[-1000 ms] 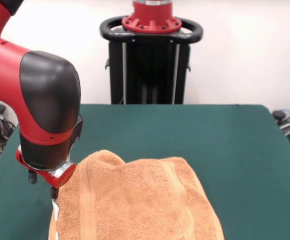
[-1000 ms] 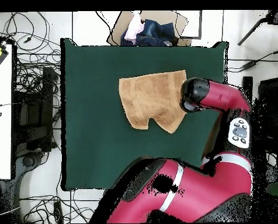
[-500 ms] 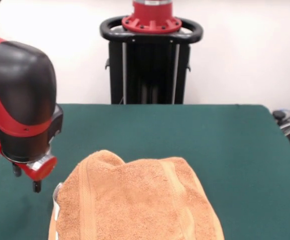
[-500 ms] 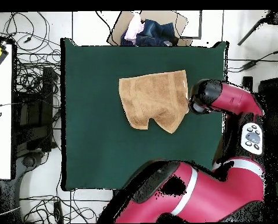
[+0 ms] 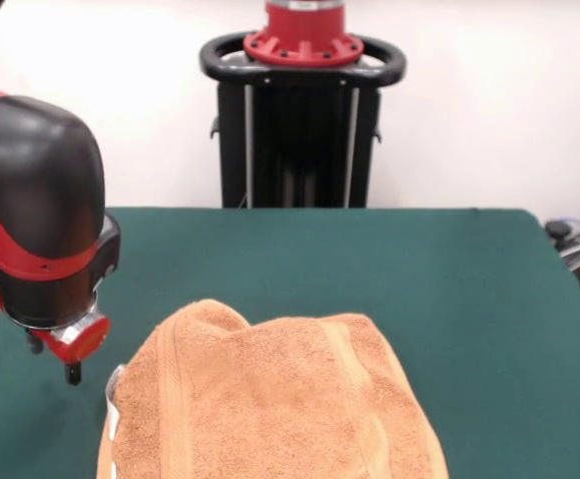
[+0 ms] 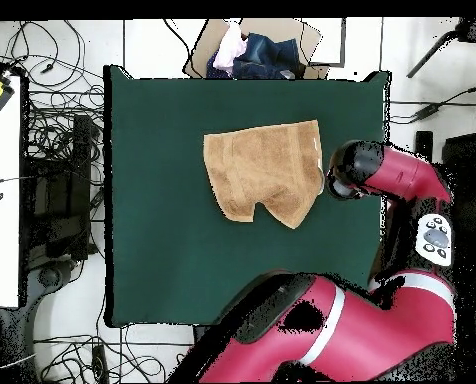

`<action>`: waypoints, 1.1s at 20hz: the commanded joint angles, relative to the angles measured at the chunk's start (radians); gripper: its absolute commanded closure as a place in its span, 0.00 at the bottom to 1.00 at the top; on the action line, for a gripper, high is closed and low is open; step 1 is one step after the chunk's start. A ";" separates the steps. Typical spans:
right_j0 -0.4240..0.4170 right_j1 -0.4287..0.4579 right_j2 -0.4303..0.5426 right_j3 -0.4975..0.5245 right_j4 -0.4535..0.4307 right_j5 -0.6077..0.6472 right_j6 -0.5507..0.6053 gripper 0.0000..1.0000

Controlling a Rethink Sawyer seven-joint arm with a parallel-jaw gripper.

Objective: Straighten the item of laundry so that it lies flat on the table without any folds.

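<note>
Item: towel (image 5: 270, 399), terry, rumpled on table (image 5: 369, 259); we judged it soft, light, limp, best pinched at a corner. Gripper (image 5: 70, 371) beside it; it was wide open.

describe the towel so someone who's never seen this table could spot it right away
Start at the dark green table. Lying on it is the orange-tan towel, beside the gripper of the red arm. It is the only cloth on the tabletop, still rumpled, with woven bands.

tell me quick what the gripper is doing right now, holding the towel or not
Gripper: holding nothing, hanging clear of the towel beside its edge; it is wide open.
</note>
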 commanded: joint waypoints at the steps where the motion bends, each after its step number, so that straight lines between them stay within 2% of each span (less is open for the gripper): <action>1: 0.019 0.018 0.029 0.102 0.064 -0.087 0.258 0.00; 7: 0.031 0.044 0.012 0.081 0.070 -0.068 0.258 0.00; 11: 0.038 0.066 0.006 0.051 0.051 -0.024 0.215 0.00; 17: 0.059 0.155 -0.004 -0.045 0.019 0.024 0.177 0.00; 20: 0.064 0.152 -0.011 -0.054 0.012 0.069 0.140 0.00; 22: 0.063 0.136 -0.015 -0.031 0.013 0.045 0.145 0.00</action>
